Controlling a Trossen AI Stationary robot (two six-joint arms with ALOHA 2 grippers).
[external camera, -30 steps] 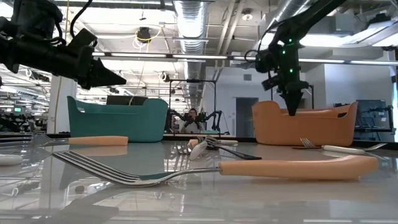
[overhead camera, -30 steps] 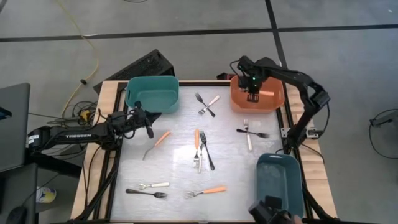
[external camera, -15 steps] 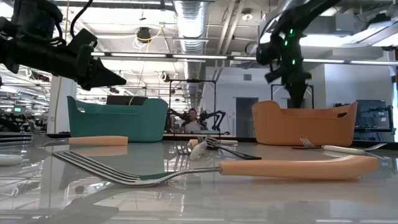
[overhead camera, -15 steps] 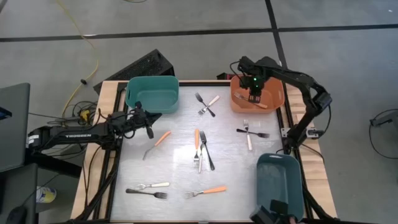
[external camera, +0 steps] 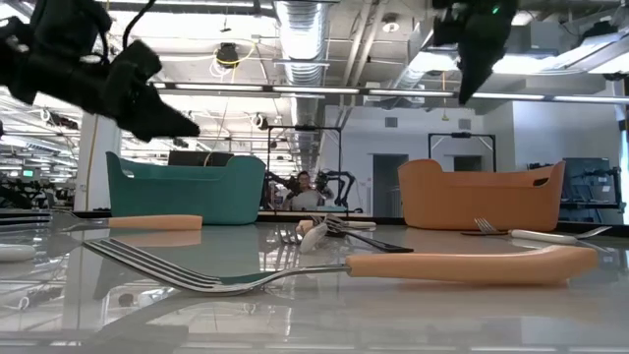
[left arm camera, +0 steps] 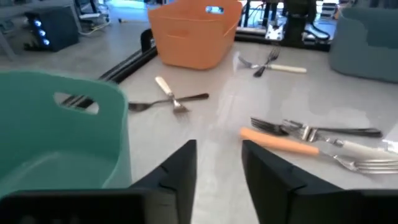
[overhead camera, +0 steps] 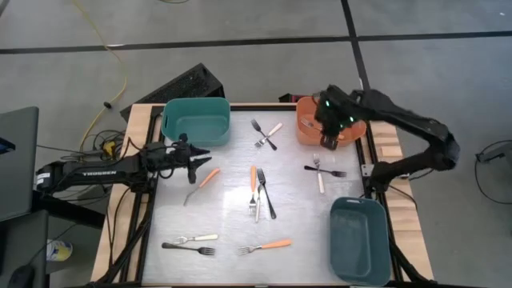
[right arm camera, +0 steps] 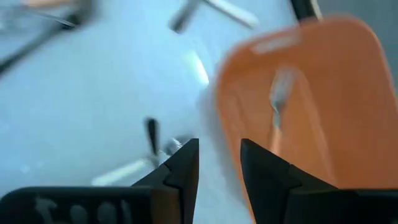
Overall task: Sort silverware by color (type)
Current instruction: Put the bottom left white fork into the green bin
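Observation:
Several forks lie flat on the white table: orange-handled ones point(overhead camera: 202, 184) point(overhead camera: 253, 184) point(overhead camera: 266, 246), crossed dark and white pairs point(overhead camera: 266, 134) point(overhead camera: 322, 170) point(overhead camera: 190, 242), and a dark one point(overhead camera: 266, 198). One fork point(right arm camera: 278, 93) lies inside the orange bin point(overhead camera: 302, 120). My right gripper point(overhead camera: 326, 141) hangs open and empty above that bin's near rim. My left gripper point(overhead camera: 205, 154) is open and empty above the table, just near of the teal bin point(overhead camera: 196, 120), above and to the far side of an orange-handled fork.
A grey-blue bin point(overhead camera: 360, 238) stands at the near right corner. The table's middle holds the orange and dark forks side by side. A black box point(overhead camera: 188, 84) sits beyond the far left edge. A person shows far off in the room point(external camera: 305, 187).
My right gripper has let go of an orange-handled fork, which now lies in the orange bin. It has since risen and swung toward the bin's near rim. My left gripper has moved a little toward the table's near side.

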